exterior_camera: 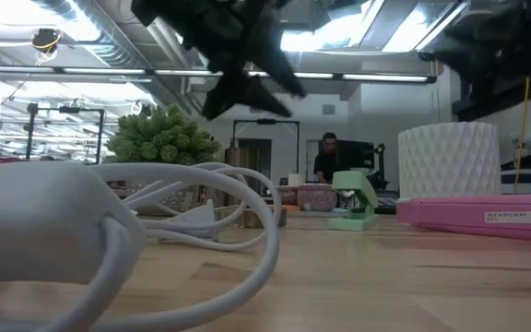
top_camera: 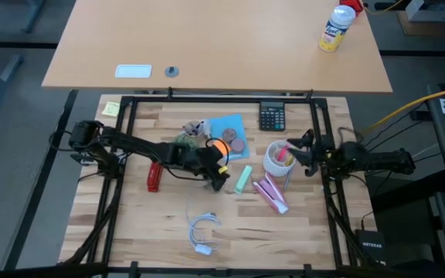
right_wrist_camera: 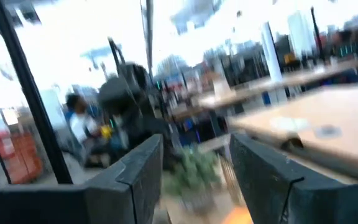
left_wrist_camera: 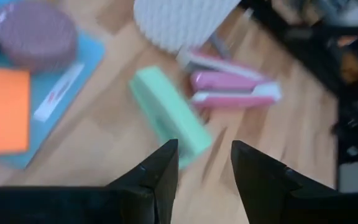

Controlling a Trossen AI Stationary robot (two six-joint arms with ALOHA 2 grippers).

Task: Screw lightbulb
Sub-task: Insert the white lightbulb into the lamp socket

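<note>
The lightbulb does not show in any view. The white looped cord [top_camera: 203, 232] lies on the table's near middle, and its thick white end [exterior_camera: 35, 221] fills the low view's foreground. My left gripper [top_camera: 221, 184] hovers open and empty above the table's middle, just left of the mint green stapler [left_wrist_camera: 166, 118]. Its fingers [left_wrist_camera: 160, 171] touch nothing. My right gripper [top_camera: 290, 145] is open and empty at the right, held above the table beside the white ribbed cup of pens [top_camera: 276, 158]. Its wrist view [right_wrist_camera: 194, 140] looks level into the room.
A pink stapler [top_camera: 271, 193] lies near the cup. A blue pad [top_camera: 226, 127] bearing an orange note and a round tin, a green plant [exterior_camera: 159, 134], a red tool [top_camera: 154, 176] and a calculator [top_camera: 272, 116] sit farther back. A person [exterior_camera: 325, 157] is in the room behind.
</note>
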